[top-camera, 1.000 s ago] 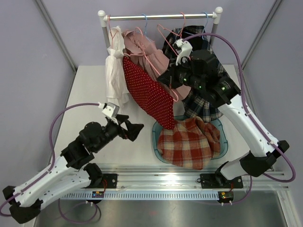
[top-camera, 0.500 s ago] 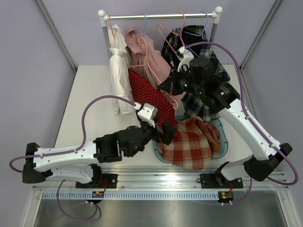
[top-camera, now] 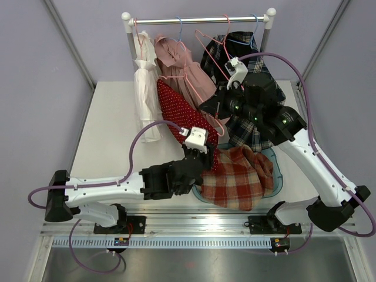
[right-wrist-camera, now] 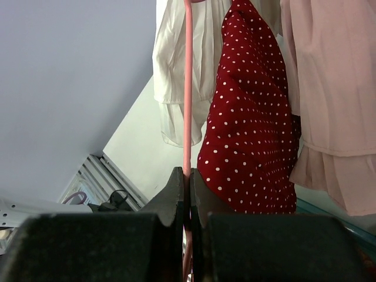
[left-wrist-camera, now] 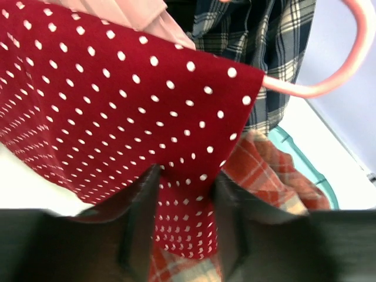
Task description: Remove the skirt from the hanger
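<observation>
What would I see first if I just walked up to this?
The red dotted skirt hangs in the middle below the rail, with its bottom edge between the fingers of the left gripper. Just to its right, the right gripper pinches a thin pink hanger.

We see a white table [top-camera: 111,117] with a teal basin [top-camera: 277,179] resting on its near right part (heaped with red plaid cloth [top-camera: 235,176]). Behind the basin, a clothes rack [top-camera: 200,20] on two white posts rises at the far edge. In front of the basin, a metal rail [top-camera: 200,218] runs along the near edge.
</observation>
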`<action>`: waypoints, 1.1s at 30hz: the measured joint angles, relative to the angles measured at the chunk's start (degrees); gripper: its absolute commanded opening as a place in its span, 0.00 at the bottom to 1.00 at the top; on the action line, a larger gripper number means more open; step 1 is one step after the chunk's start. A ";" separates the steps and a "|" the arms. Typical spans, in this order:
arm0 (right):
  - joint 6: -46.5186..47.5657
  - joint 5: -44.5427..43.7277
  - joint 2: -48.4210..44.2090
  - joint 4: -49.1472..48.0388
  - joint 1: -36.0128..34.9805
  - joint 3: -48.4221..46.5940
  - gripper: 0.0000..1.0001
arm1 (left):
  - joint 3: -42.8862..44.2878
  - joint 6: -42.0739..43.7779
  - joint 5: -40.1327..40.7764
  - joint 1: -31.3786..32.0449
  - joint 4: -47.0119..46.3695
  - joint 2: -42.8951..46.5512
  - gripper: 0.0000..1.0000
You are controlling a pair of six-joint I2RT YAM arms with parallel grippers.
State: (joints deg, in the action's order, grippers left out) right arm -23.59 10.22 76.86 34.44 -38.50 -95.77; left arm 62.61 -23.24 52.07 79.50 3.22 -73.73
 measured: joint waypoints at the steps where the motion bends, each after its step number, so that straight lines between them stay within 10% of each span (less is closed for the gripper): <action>1: 0.02 0.00 -0.17 -0.17 0.00 0.20 0.00 | 0.00 0.20 0.31 -0.02 -0.33 0.00 0.21; 4: 0.26 0.00 -0.35 -0.35 0.02 0.57 0.00 | -0.15 0.50 0.42 -0.28 -0.35 0.26 0.00; 33: 19.98 -3.52 -3.41 -3.39 5.27 9.07 0.00 | -6.93 3.82 -8.37 -1.05 26.25 53.96 0.00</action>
State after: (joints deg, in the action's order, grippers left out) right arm -3.62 6.70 73.45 31.05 -33.23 -86.70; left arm 55.68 -19.42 43.70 78.46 29.47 -19.77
